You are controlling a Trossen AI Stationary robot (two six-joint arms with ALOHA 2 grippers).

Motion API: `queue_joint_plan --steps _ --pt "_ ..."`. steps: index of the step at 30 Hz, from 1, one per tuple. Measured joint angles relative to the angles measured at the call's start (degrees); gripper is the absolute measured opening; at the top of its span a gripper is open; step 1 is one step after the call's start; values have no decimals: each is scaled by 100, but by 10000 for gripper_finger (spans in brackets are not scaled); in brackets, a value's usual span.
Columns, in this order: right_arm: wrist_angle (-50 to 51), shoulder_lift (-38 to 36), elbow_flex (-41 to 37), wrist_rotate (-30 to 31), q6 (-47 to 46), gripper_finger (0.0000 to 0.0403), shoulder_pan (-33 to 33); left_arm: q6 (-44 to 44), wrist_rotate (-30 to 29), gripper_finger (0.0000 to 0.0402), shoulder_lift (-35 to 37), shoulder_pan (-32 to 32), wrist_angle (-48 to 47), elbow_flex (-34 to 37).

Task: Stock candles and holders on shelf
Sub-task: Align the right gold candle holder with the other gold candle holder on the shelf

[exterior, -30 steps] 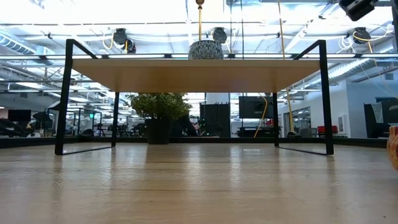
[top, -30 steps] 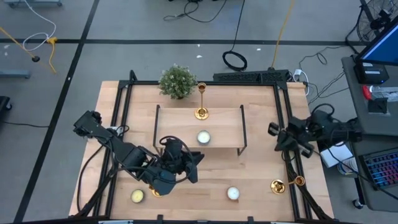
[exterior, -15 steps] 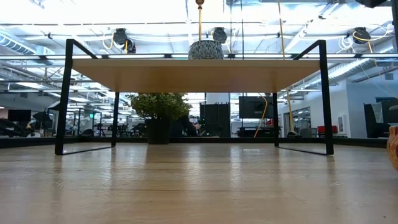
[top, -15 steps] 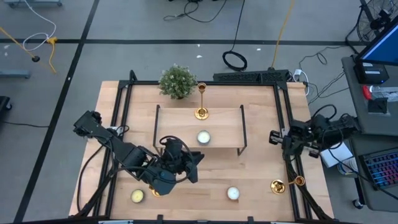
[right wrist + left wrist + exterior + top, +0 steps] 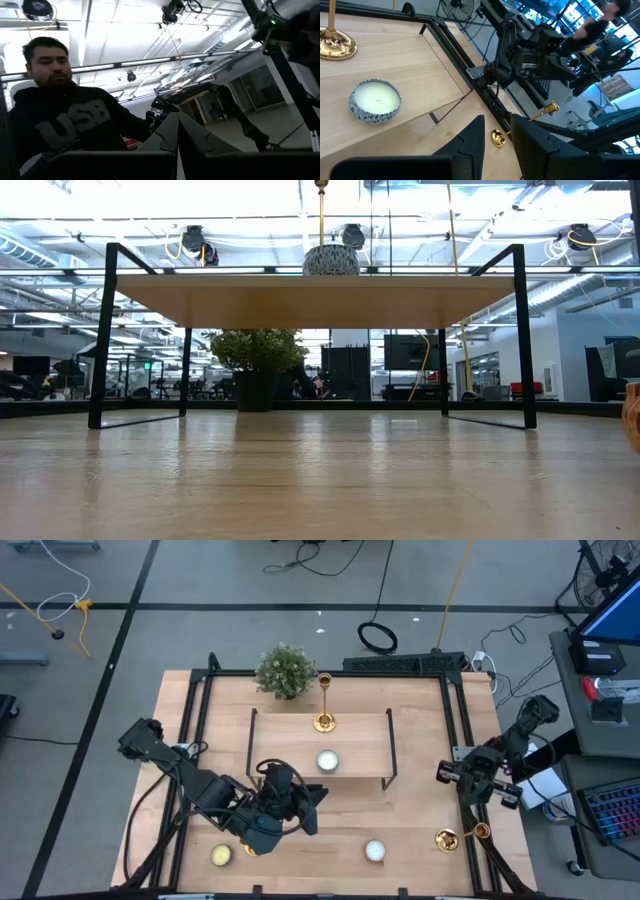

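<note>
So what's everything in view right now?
candles: three; whitish on the shelf, yellowish front left, white front middle
holders: two sure, gold; upright at the shelf's back edge, upright front right; a gold glint under the left arm may be a third
shelf: one, light wood, mid-table
plant: one, green, back left
person: one, dark hoodie, beyond the table
left gripper: front left, above the table
right gripper: shut, right edge

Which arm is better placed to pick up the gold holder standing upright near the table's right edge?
Right. The right gripper, jaws shut, hangs over the table's right edge, close to the upright holder. The left gripper sits far across, near the front-left yellowish candle.
</note>
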State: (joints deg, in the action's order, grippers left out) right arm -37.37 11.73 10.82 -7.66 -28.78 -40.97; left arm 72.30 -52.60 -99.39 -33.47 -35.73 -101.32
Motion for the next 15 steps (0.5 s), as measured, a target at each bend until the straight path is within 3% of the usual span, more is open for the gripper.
queue_joint_plan --steps 4,9,15 --pt "380 0 309 359 480 0 -621 0 4 97 0 -14 4 0" --pt "1591 11 665 1339 737 0 -1399 -3 7 97 0 -44 3 0" --pt "1625 17 676 2123 1003 0 -2157 -42 7 97 0 -46 -43 -2"
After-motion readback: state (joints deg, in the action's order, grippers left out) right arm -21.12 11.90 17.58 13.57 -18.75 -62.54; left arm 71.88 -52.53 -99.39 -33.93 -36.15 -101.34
